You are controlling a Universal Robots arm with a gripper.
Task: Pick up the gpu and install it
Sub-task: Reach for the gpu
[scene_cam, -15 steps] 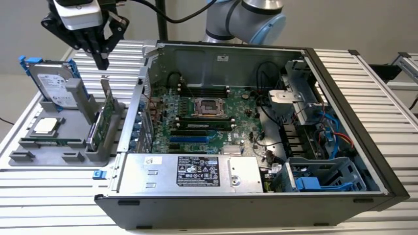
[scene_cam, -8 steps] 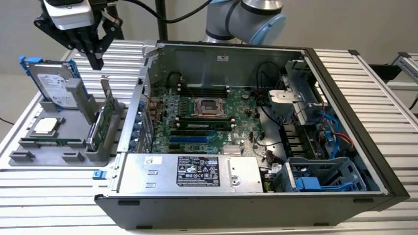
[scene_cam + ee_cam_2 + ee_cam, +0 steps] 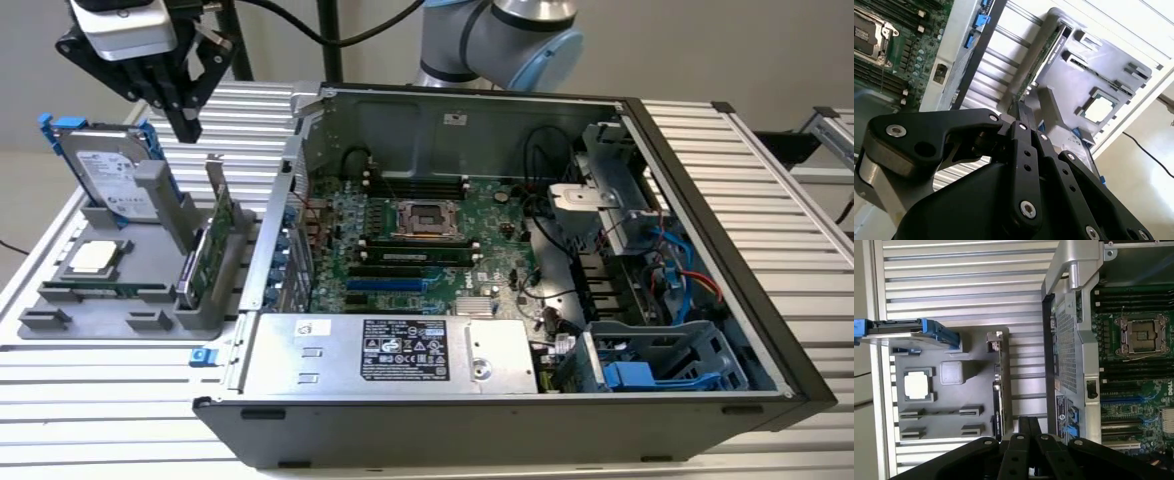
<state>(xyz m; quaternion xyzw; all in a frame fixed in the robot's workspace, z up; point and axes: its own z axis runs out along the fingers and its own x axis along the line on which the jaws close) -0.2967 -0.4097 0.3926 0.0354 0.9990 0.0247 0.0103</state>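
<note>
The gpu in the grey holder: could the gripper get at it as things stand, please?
Probably yes: the gpu stands upright in the holder, its top edge bare, and the gripper hangs above with nothing between them.

Exterior view: I look down from well above, at a distance, onto the bench [image 3: 80, 400], with the whole open computer case [image 3: 467, 440] and, at the exterior view's left, the grey parts tray [image 3: 80, 292]. Both wrist views: I look steeply down past the end effector [image 3: 1029, 424], close in, the second tighter behind its linkage. All three share the grey parts tray and motherboard [image 3: 501, 250].
</note>
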